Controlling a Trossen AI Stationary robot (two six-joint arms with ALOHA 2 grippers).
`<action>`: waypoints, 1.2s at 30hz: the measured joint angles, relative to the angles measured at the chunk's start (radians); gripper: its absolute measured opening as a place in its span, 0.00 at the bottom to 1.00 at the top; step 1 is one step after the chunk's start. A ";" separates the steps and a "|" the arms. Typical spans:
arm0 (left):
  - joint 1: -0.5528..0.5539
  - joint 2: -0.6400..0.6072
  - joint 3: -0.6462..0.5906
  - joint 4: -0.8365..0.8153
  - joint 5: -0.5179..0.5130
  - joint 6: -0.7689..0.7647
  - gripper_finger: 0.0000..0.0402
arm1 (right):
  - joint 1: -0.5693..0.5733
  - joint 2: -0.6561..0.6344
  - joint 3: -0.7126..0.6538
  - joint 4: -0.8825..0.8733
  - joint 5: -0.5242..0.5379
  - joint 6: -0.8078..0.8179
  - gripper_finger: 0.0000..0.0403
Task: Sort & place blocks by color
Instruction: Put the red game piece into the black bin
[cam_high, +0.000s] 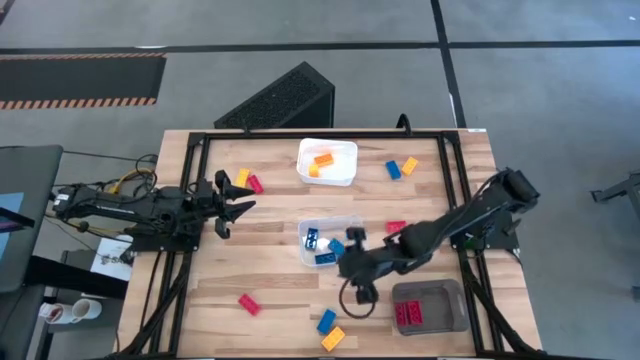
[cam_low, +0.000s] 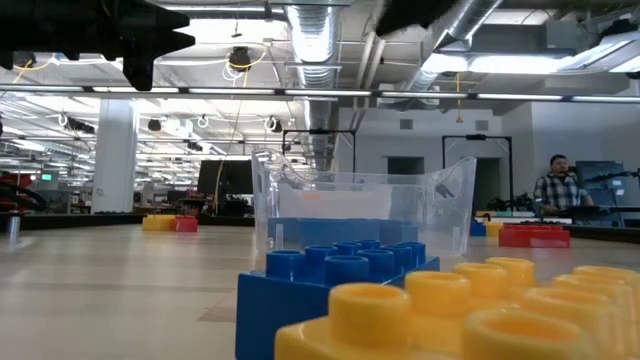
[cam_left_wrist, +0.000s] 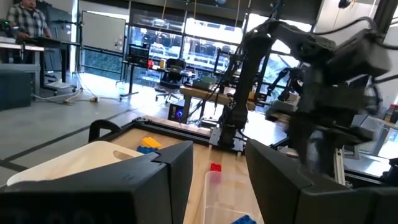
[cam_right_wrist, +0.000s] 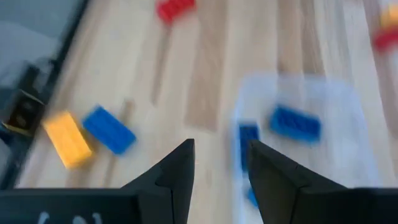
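The right gripper (cam_high: 352, 245) hangs just beside the clear plastic tray (cam_high: 345, 222) at mid-table, fingers apart and, as far as the blurred wrist view shows, empty. That tray holds small blue studded bricks (cam_high: 325, 258); the white tray (cam_high: 343, 176) holds orange ones and the grey tray (cam_high: 445, 298) red. The left gripper (cam_high: 240, 197) waits over the table's left edge, fingers parted, near a yellow brick (cam_high: 242, 178) and a red brick (cam_high: 255, 184), with other bricks scattered on the wood.

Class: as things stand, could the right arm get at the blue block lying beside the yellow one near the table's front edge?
Probably yes. The right gripper, jaws open and empty, hangs near the clear tray; bare table separates it from the blue block beside the yellow block.
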 joint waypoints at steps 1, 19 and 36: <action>0.000 0.000 0.000 0.000 0.000 0.001 0.34 | -0.007 -0.015 0.000 -0.070 0.002 0.016 0.41; 0.000 0.000 0.000 0.000 0.000 0.012 0.34 | -0.117 -0.461 -0.582 -0.296 0.132 0.252 0.42; 0.000 0.010 0.000 -0.007 0.000 0.026 0.34 | -0.377 -0.459 -0.663 -0.132 -0.037 0.136 0.73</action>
